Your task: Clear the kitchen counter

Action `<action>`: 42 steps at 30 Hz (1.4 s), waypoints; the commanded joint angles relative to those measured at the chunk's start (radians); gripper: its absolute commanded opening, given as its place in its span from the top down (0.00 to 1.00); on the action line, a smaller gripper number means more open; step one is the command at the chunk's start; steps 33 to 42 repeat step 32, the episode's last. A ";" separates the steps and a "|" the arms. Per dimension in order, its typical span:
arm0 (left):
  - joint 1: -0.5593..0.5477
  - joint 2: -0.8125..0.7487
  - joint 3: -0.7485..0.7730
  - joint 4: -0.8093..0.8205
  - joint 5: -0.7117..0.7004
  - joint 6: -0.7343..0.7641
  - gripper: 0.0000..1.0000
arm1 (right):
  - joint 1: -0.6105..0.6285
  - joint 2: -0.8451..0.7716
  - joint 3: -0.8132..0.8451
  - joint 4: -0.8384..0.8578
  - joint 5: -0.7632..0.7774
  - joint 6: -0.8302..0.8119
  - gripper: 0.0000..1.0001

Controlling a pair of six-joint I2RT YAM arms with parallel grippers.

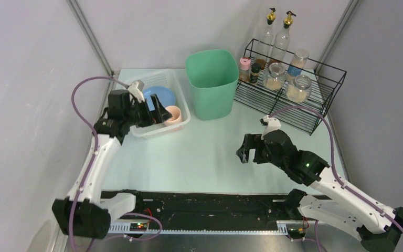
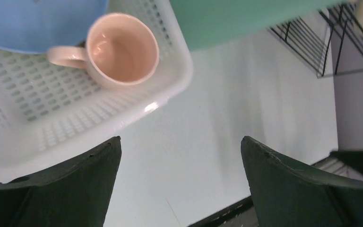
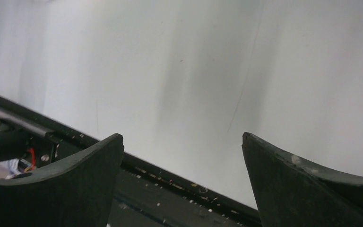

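Observation:
The kitchen counter (image 1: 210,157) is a pale, glossy tabletop, bare between the two arms. My left gripper (image 1: 160,116) hovers over the near right corner of the white perforated basket (image 1: 181,84), open, with nothing between its fingers. In the left wrist view the gripper (image 2: 180,139) frames bare counter (image 2: 246,109) just off the basket's rim (image 2: 137,113). My right gripper (image 1: 247,152) hangs open and empty above the counter's middle right. In its wrist view the gripper (image 3: 182,135) spans the counter (image 3: 217,71) and the black front rail (image 3: 170,177).
Inside the basket a pink mug (image 1: 173,114) (image 2: 123,52) lies beside a blue plate (image 1: 160,96) (image 2: 38,23). A green bin (image 1: 211,84) stands behind centre. A black wire rack (image 1: 294,107) with jars and bottles fills the back right. Grey walls close in both sides.

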 commanded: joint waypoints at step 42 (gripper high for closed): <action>-0.064 -0.723 -0.412 0.027 -0.114 0.042 0.00 | -0.008 -0.327 -0.010 -0.049 0.628 -0.259 0.01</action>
